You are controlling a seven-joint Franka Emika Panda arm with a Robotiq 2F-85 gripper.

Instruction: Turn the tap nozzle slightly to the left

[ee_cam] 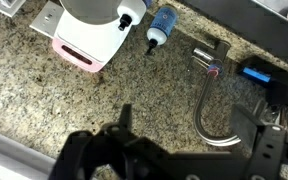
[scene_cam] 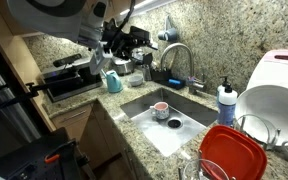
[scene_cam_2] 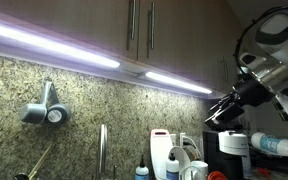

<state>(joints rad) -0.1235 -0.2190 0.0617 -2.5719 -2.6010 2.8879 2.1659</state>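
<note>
The tap nozzle [scene_cam: 178,58] is a slim chrome gooseneck spout behind the sink [scene_cam: 189,118]. In the wrist view the tap nozzle [ee_cam: 206,108] curves from its base [ee_cam: 212,62] down into the gap between my fingers. The arch lies close to the right finger, and I cannot tell if it touches. My gripper [ee_cam: 194,138] is open and holds nothing. In both exterior views the gripper [scene_cam: 127,45] [scene_cam_2: 230,108] hangs in the air, beside and above the tap. A thin chrome piece [scene_cam_2: 102,150] low in an exterior view may be the spout.
A black-topped soap bottle [scene_cam: 226,100] [ee_cam: 161,23] stands by the sink. A small white cup [scene_cam: 161,108] sits in the basin. A red lid [scene_cam: 232,155] and a white appliance [scene_cam: 279,85] lie nearby. A teal watering can [scene_cam: 112,82] stands on the granite counter [ee_cam: 94,100].
</note>
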